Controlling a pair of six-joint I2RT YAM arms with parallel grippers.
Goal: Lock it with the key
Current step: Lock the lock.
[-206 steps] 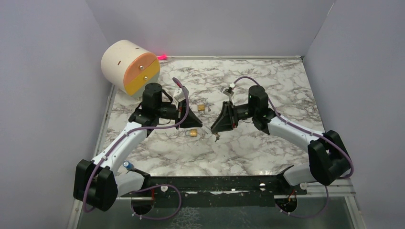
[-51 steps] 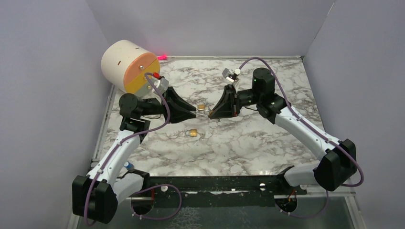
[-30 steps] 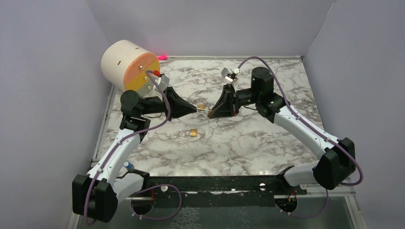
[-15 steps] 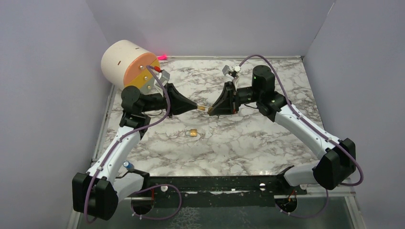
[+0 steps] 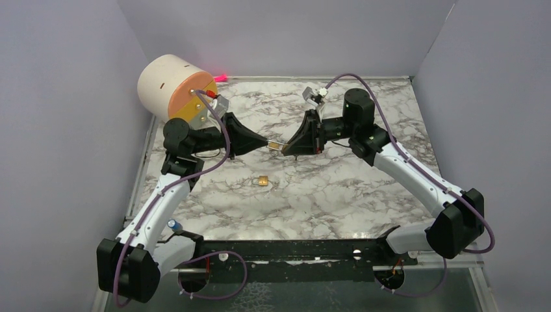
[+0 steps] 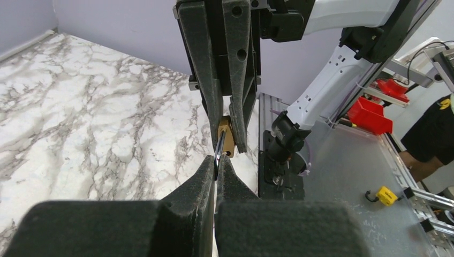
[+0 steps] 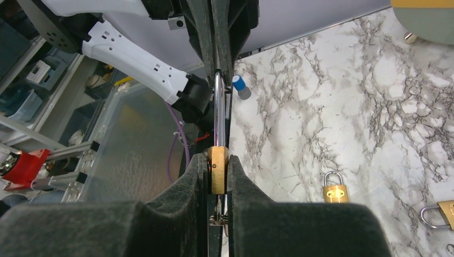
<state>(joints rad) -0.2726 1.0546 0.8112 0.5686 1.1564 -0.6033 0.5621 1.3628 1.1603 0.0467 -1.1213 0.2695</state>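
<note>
A small brass padlock (image 5: pixel 278 147) is held in the air between my two grippers, above the middle of the marble table (image 5: pixel 338 195). My right gripper (image 7: pixel 217 158) is shut on its brass body (image 7: pixel 217 170). A key (image 7: pixel 219 216) hangs under the body, between the fingers. The silver shackle (image 7: pixel 218 107) points away toward my left gripper (image 6: pixel 216 160), which is shut on the shackle (image 6: pixel 219 150). In the left wrist view the brass body (image 6: pixel 227 140) sits between the right gripper's fingers (image 6: pixel 206 80). The two grippers meet tip to tip in the top view, left gripper (image 5: pixel 266 142) facing right gripper (image 5: pixel 286 148).
A second padlock (image 5: pixel 262 182) lies on the table nearer the bases; it also shows in the right wrist view (image 7: pixel 334 187), with another padlock (image 7: pixel 441 211) at the edge. A cream drum with an orange and yellow face (image 5: pixel 175 91) stands at the far left. Grey walls enclose the table.
Both grippers have moved together a little up and toward the far side, still joined on the padlock. The left arm has lifted. The left gripper stays shut; the right has closed.
</note>
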